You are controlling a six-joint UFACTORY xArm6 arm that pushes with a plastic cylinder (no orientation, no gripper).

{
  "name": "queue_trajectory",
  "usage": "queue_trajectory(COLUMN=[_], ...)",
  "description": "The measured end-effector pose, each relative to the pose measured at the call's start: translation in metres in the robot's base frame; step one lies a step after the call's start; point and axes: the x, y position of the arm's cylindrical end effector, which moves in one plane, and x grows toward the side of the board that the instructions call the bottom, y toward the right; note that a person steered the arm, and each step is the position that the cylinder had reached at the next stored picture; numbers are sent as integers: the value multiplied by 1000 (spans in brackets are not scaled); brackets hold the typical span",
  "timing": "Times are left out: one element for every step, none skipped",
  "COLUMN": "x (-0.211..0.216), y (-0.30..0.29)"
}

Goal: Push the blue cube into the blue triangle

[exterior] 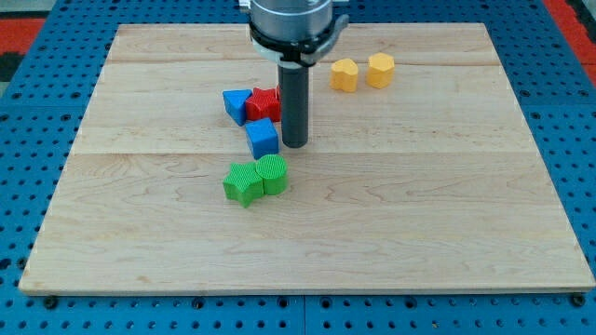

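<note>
The blue cube [263, 139] lies near the board's middle, slightly toward the view's top. The blue triangle [237, 104] lies just up and left of it, a small gap between them, and touches a red block [264, 103] on its right. My tip [294, 144] rests on the board just right of the blue cube, very close to its right side; contact cannot be told. The rod rises in front of the red block's right edge.
Two green blocks [254, 180] lie touching each other just below the blue cube. Two yellow blocks [362, 73] sit side by side toward the view's top right. The wooden board [447, 214] lies on a blue perforated table.
</note>
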Motion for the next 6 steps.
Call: queue_trajectory(x=[13, 7, -22, -31, -64, -94], y=[-22, -59, -99, -92, -91, -80])
